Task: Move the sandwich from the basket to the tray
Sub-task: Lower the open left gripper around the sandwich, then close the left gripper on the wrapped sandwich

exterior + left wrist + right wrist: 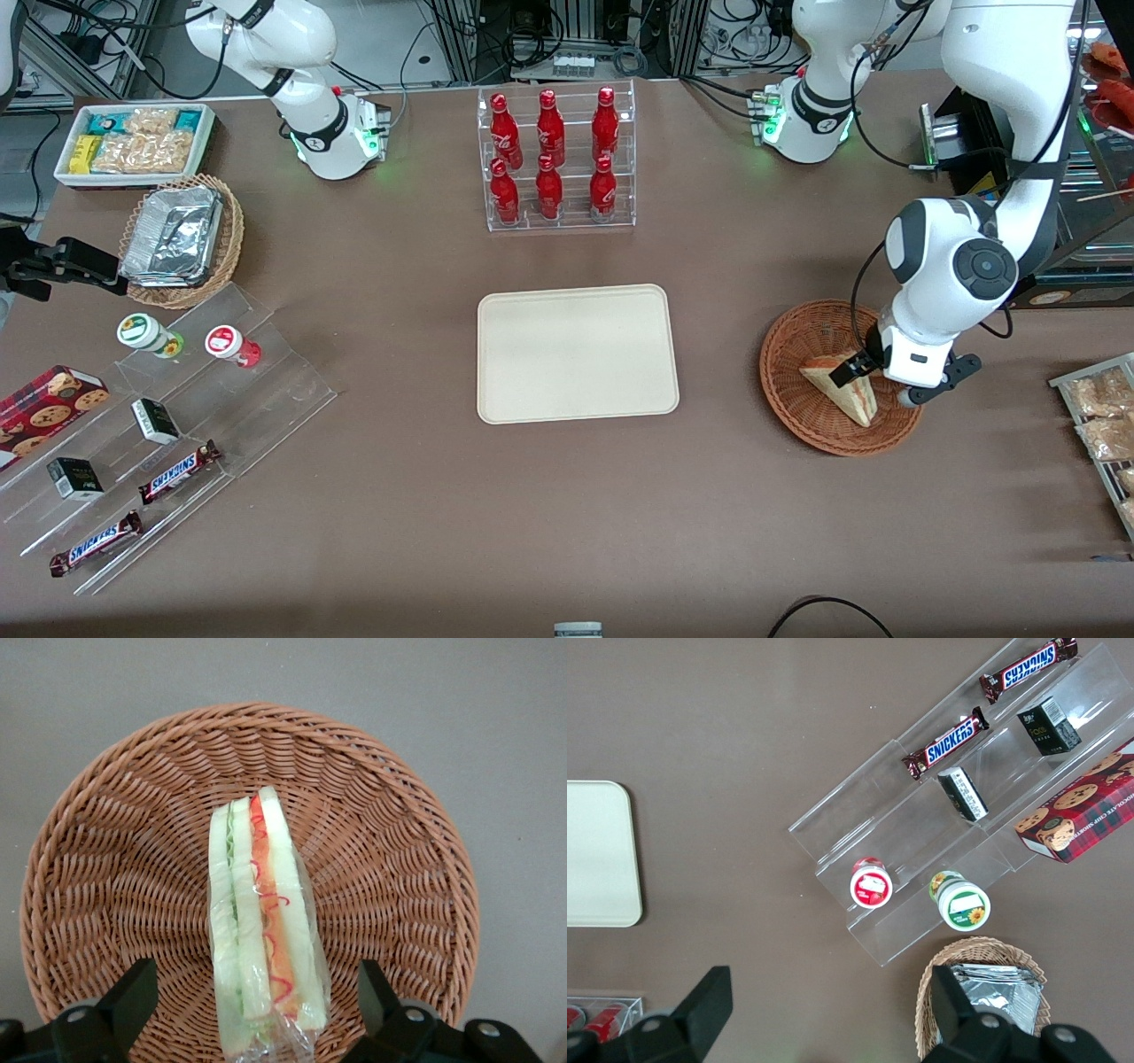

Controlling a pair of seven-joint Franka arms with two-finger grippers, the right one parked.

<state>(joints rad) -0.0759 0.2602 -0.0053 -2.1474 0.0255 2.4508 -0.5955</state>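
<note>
The sandwich (pixel 840 386), a plastic-wrapped wedge of pale bread with orange-red and green filling, lies in the reddish-brown wicker basket (pixel 795 353) toward the working arm's end of the table. My gripper (pixel 877 385) hangs low over the basket, open. In the left wrist view the sandwich (pixel 263 926) stands on edge in the basket (pixel 106 859), and the gripper (pixel 257 1010) straddles its wider end. Both black fingers (pixel 133 997) stand apart from the wrapper. The cream tray (pixel 576 354) lies bare at the table's middle, beside the basket, and its corner (pixel 598 855) shows in the right wrist view.
A clear rack of red bottles (pixel 555 159) stands farther from the front camera than the tray. Toward the parked arm's end are a tan basket of foil containers (pixel 182 235), a white bin of snacks (pixel 133 142) and an acrylic stand with snack bars (pixel 168 416). Packets on a rack (pixel 1103 416) lie at the working arm's end.
</note>
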